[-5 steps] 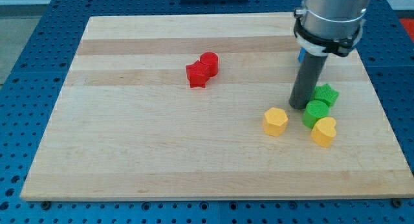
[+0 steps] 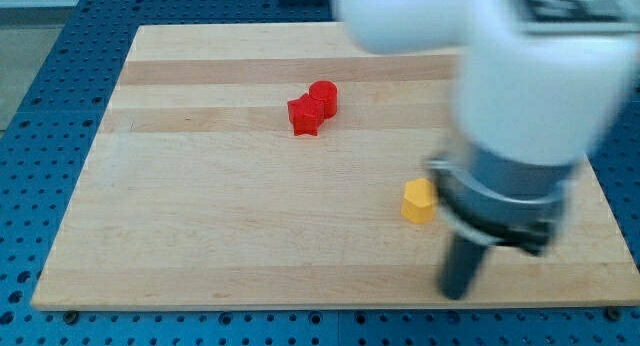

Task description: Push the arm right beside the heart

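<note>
heart: not showing, likely hiding behind the arm | my tip (image 2: 456,292) is moving bare near the view's bottom, below-right of the yellow block (image 2: 419,201), touching nothing | advice: be easing in slowly, stopping just beside it.

My tip (image 2: 456,292) is down near the board's (image 2: 200,216) bottom edge, toward the view's right. Up and to the left of it, close by but apart, sits the hexagonal block (image 2: 419,201). Well away, toward the view's top and about the board's middle, there's a pair: the star-shaped block (image 2: 304,116) on the left, the cylinder block (image 2: 323,95) touching it on its upper right. The arm (image 2: 520,116) fills the view's right side above my tip (it covers that whole part of the board, so whatever lies behind it cannot be placed). The board lies on a perforated table (image 2: 40,96), which shows around its edges.
</note>
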Robot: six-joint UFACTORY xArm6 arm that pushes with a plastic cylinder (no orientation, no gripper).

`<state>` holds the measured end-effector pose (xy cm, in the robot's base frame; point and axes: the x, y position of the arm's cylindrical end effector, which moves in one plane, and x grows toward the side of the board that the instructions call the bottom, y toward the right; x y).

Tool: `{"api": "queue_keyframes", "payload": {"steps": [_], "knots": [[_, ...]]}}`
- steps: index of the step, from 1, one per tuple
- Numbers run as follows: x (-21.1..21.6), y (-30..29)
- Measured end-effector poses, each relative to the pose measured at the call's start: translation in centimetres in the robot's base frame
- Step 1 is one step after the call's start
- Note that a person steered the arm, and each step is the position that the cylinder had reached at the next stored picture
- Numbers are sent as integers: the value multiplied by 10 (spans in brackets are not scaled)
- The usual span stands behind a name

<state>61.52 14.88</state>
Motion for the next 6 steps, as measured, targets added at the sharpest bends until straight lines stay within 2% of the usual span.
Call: {"api": "queue_keyframes", "payload": {"steps": [1, 2, 4, 6], "knots": [[-13, 102], [-48, 129], [-60, 71], [-78, 88]]}}
